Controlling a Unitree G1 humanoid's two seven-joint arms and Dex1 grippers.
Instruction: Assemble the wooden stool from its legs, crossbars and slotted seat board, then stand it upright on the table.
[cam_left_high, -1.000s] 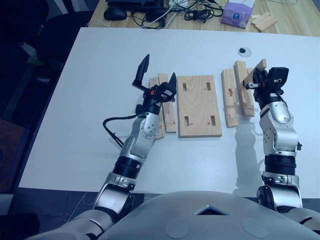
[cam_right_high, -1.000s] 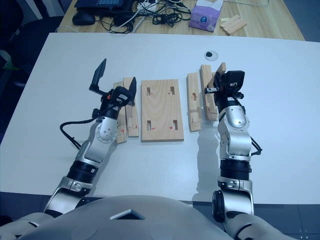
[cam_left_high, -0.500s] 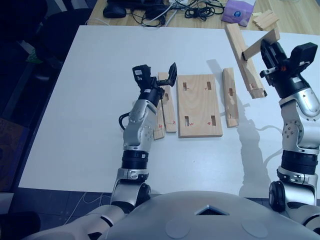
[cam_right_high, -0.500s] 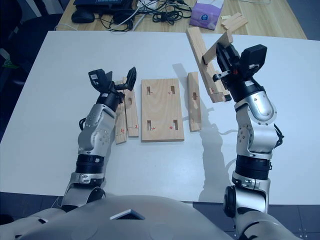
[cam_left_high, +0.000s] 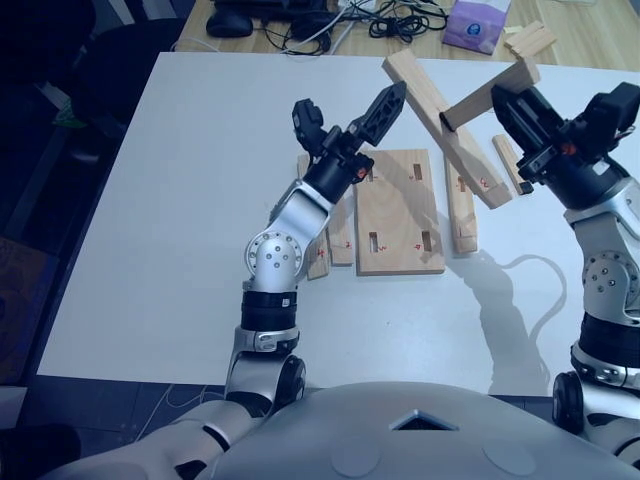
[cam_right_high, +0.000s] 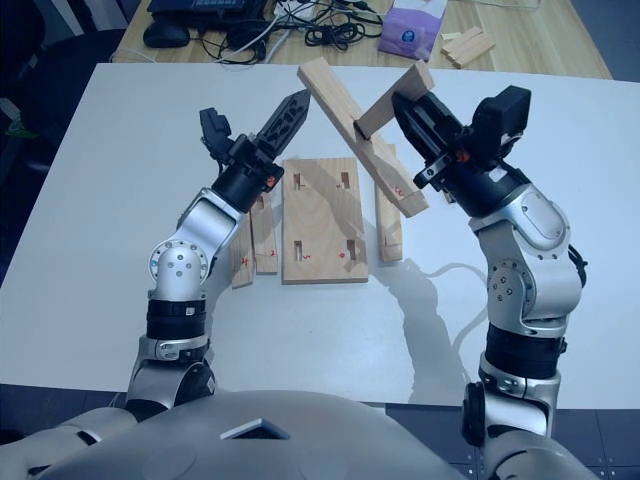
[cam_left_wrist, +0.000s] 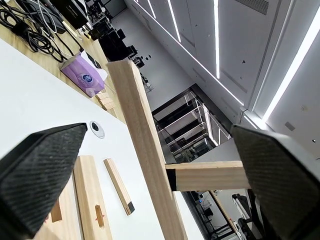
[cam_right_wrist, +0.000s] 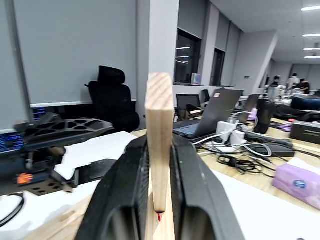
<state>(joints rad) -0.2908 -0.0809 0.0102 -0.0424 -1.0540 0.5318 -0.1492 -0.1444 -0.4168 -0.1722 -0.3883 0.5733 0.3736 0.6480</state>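
Since half a second earlier, the right gripper (cam_left_high: 505, 98) had swung its leg-and-crossbar piece (cam_left_high: 440, 112) inward from the table's 2 o'clock area, and the left gripper (cam_left_high: 350, 108) had risen toward it. The right gripper was clamped on the crossbar (cam_left_high: 488, 92), holding the tilted piece in the air above the seat board's (cam_left_high: 400, 215) 1 o'clock corner, while the left gripper's fingers stood wide apart and empty above its 11 o'clock corner. The seat board lay flat on the table (cam_left_high: 150, 200), with loose legs (cam_left_high: 338, 235) at its 9 and 3 o'clock.

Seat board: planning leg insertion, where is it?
In the left eye view the seat board lies flat between a pair of legs on its left and a single leg on its right.
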